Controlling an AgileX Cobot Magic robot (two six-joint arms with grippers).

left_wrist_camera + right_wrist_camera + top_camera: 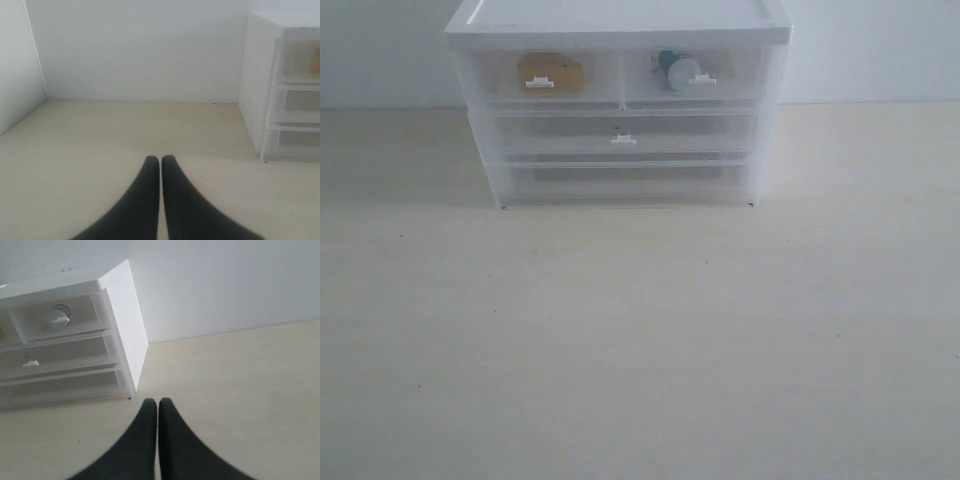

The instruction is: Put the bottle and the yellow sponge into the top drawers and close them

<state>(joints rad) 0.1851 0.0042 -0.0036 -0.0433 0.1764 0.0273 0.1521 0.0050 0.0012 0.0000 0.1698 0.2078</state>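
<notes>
A white cabinet (620, 20) stands at the back of the table. Its two top drawers are pushed in flush. Through the left top drawer (542, 76) the yellow sponge (552, 72) shows. The bottle (675, 68) lies inside the right top drawer (695, 74), its cap facing out; it also shows as the bottle (60, 316) in the right wrist view. Neither gripper appears in the exterior view. My left gripper (160, 161) is shut and empty, over bare table left of the cabinet. My right gripper (158, 402) is shut and empty, near the cabinet's right front corner.
Two wider full-width drawers (625, 135) sit shut below the top pair. A white wall (140, 50) runs behind the table, with a side wall (17, 65) at the far left. The beige tabletop (640, 340) stretches in front of the cabinet.
</notes>
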